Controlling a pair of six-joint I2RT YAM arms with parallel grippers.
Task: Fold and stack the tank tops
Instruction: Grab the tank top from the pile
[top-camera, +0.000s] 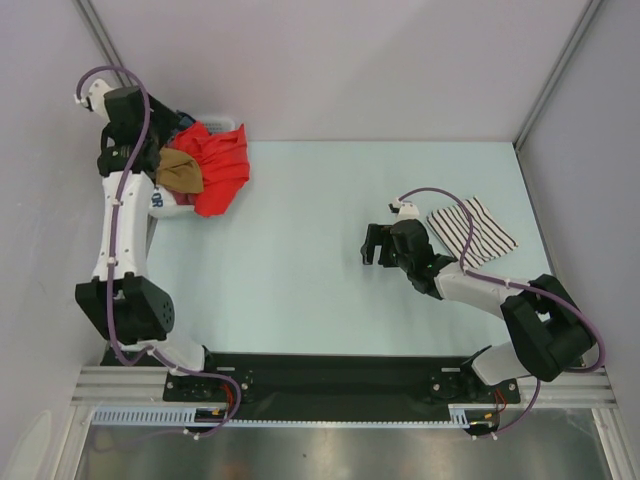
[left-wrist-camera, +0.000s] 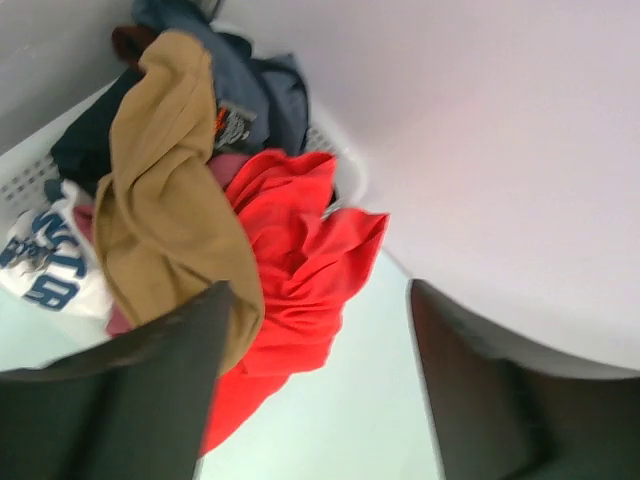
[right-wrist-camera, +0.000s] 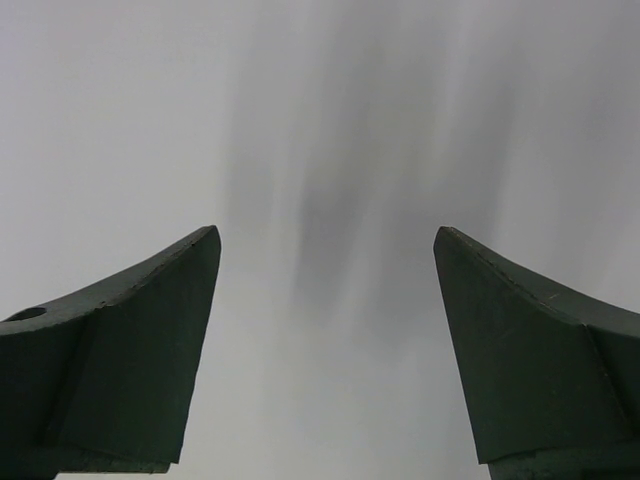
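The striped tank top, white with thin black stripes, lies folded on the table at the right. The tan-brown tank top hangs crumpled over the pile at the laundry basket in the far left corner, and shows in the top view too. My left gripper is open right at that pile. The tan cloth drapes against its left finger, and tan cloth, red cloth and table show in the gap. My right gripper hovers open over bare table just left of the striped top, holding nothing.
A red garment spills from the basket onto the table. In the basket lie a dark blue garment and a white shirt with blue lettering. Grey walls close in the table at the back and both sides.
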